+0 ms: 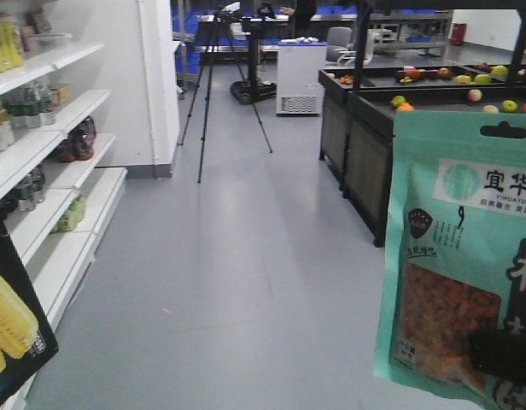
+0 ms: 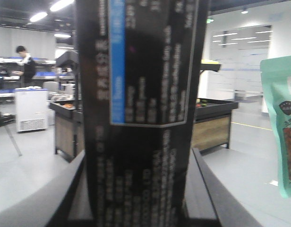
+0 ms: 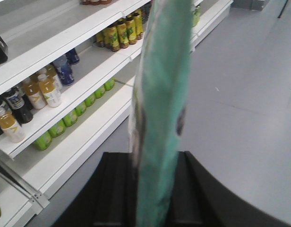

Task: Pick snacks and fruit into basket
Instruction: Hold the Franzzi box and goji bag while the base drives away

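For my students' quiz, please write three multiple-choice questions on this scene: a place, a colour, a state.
1. Where is the green pouch in the front view? A left; B right; C floor.
2. Which colour is the stripe on the black box? A red; B yellow; C blue.
3. The right gripper is: A shut on the pouch; B open, empty; C holding a bottle.
Answers: B, it fills the right edge; C, the left wrist view shows it; A, it clamps the pouch.
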Available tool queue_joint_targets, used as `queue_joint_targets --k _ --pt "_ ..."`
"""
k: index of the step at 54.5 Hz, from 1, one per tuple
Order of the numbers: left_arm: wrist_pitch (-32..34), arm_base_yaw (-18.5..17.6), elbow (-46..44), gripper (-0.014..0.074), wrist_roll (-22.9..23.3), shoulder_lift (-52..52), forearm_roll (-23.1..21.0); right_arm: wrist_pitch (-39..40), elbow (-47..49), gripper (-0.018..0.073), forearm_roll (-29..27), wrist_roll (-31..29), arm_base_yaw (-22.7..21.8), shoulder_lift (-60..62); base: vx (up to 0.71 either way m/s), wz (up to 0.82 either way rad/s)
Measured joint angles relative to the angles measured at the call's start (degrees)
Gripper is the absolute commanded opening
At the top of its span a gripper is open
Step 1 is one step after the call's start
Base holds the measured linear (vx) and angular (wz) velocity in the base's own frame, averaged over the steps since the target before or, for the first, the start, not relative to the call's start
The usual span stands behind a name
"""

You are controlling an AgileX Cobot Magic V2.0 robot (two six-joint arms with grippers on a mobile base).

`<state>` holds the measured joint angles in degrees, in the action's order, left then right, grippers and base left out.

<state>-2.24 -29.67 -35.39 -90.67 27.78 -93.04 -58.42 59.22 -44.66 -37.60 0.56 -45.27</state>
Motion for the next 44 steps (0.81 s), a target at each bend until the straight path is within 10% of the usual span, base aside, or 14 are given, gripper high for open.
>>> queue_joint_targets --k 44 --pt "0.00 0.00 0.00 -0.0007 0.00 0.00 0.00 0.00 0.00 -0.0008 0.05 0.00 0.00 0.00 0.25 -0.42"
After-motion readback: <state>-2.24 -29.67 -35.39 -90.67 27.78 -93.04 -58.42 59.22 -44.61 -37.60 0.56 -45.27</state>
